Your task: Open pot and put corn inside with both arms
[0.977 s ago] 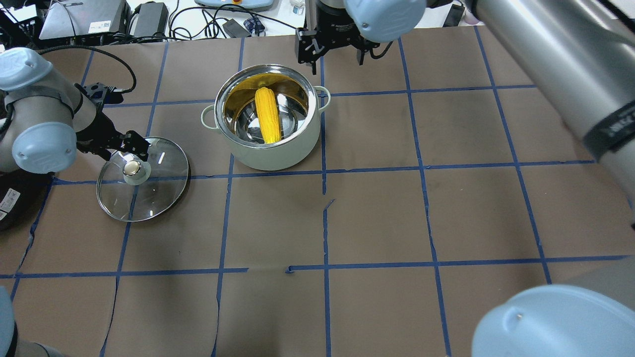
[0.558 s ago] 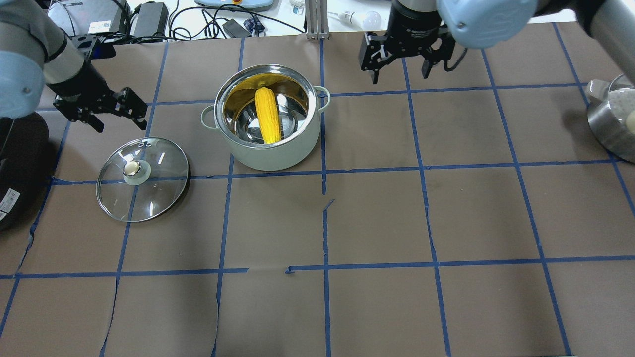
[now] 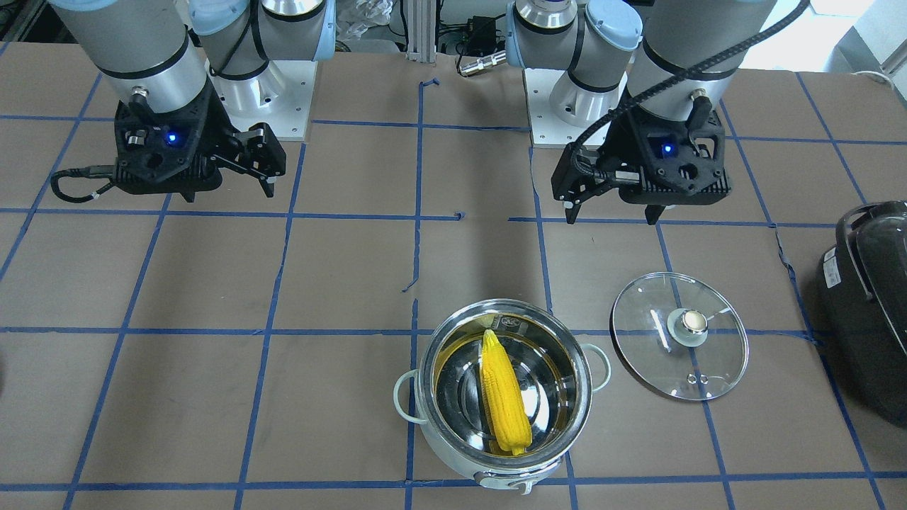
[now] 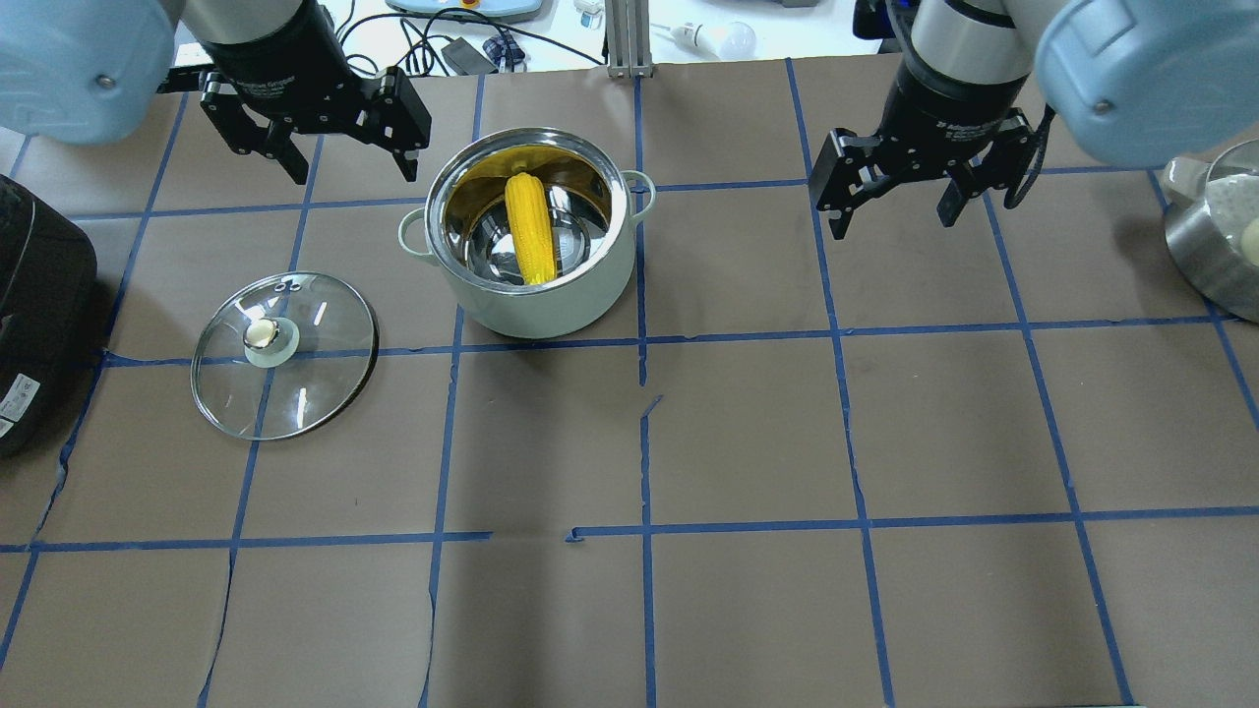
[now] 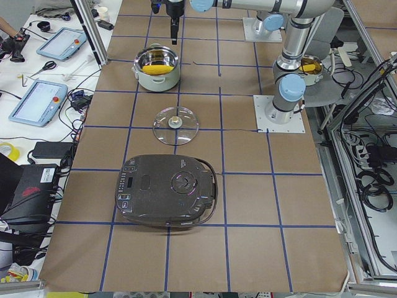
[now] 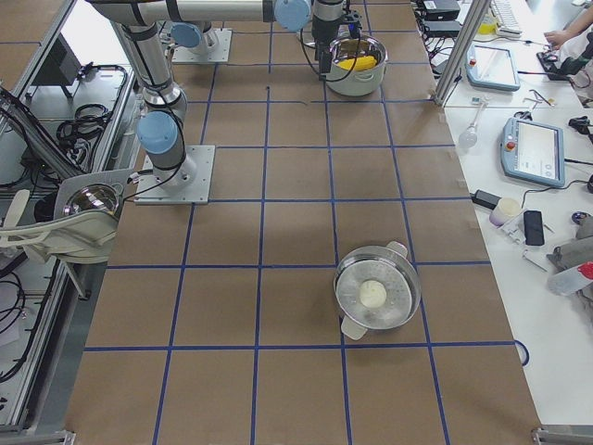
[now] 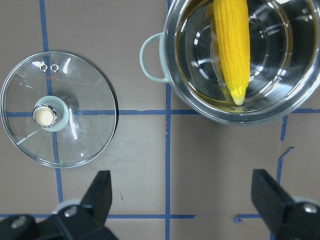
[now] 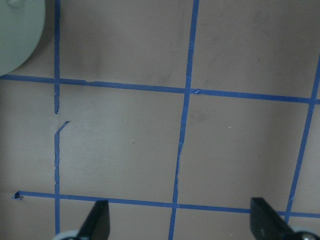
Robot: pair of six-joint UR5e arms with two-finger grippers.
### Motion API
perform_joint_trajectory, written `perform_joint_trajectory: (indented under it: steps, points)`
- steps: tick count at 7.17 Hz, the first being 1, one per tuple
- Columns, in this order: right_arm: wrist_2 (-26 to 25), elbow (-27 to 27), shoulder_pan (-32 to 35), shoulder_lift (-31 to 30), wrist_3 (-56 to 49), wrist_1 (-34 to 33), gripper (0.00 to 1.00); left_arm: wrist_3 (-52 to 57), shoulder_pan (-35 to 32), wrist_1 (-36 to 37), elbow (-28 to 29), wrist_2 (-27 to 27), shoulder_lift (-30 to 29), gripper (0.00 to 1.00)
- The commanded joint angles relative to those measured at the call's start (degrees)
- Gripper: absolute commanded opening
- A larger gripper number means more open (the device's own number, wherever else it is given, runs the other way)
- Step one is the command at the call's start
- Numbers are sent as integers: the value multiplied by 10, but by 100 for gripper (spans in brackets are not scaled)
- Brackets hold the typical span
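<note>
The pot stands uncovered on the brown, blue-taped surface. The corn lies inside it, slanted across the shiny bottom with its pointed tip toward the robot's side. The glass lid rests flat on the surface with its knob up, on the pot's left and clear of it. The left pincer hangs in the air near the pot's left handle, its jaws spread wide and gripping nothing; its wrist view looks down on both lid and pot. The right pincer hovers well off to the pot's right over bare surface, likewise released and empty. A black appliance sits at the left edge and a second steel pot at the right edge
</note>
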Motion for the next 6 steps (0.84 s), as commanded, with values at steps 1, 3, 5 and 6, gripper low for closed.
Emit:
perform_joint_trajectory:
  steps: [1, 3, 5, 6]
  points:
    - [-1, 3, -15, -26, 7, 31, 100, -2, -7, -2, -22, 3, 26, 100]
    - [-2, 3, -15, -30, 7, 41, 100, -1, -4, 4, -29, -1, 27, 100]
    - [-2, 3, -15, -28, 7, 36, 100, 0, -3, 6, -36, -1, 32, 100]
    - [-2, 3, -15, -27, 2, 34, 100, -1, -3, 6, -36, -1, 32, 100]
